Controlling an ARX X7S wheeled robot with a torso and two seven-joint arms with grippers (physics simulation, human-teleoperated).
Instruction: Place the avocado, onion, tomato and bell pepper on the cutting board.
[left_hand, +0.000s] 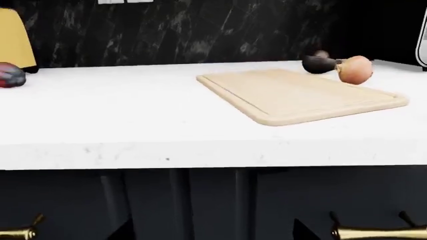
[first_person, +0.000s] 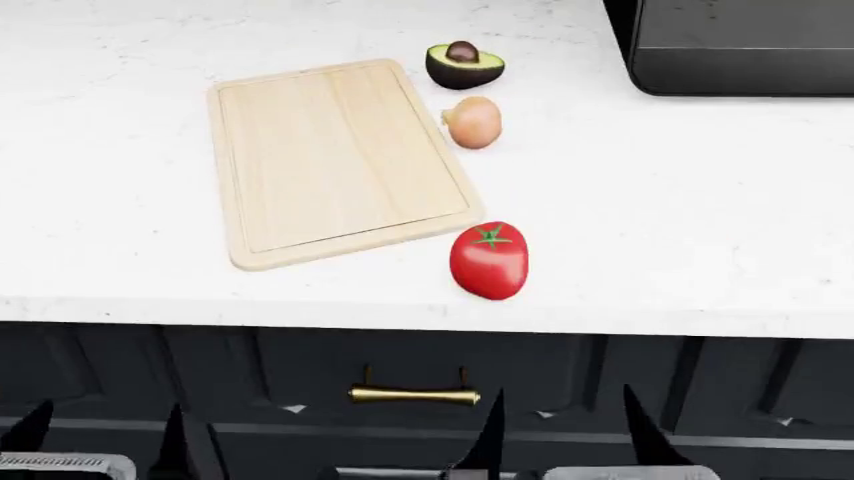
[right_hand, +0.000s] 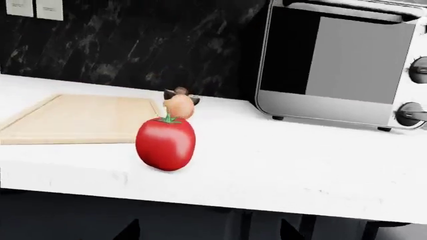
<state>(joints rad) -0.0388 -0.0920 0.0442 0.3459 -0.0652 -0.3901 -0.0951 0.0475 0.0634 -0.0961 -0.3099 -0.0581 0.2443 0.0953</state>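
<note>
The pale wooden cutting board (first_person: 334, 160) lies bare on the white counter. Off its right edge sit the halved avocado (first_person: 465, 65), the onion (first_person: 473, 122) and, near the counter's front edge, the tomato (first_person: 489, 262). The bell pepper (left_hand: 9, 75) shows only in the left wrist view, far from the board (left_hand: 300, 95) along the counter. My left gripper (first_person: 100, 435) and right gripper (first_person: 561, 430) hang open and empty below the counter edge, in front of the dark cabinet. The right wrist view faces the tomato (right_hand: 165, 143), with the onion (right_hand: 179, 106) behind it.
A black and silver toaster oven (first_person: 741, 45) stands at the back right of the counter. A yellow object (left_hand: 13, 37) stands behind the bell pepper. A brass drawer handle (first_person: 414, 396) sits on the cabinet front between my grippers. A dark marbled wall (right_hand: 133, 45) backs the counter.
</note>
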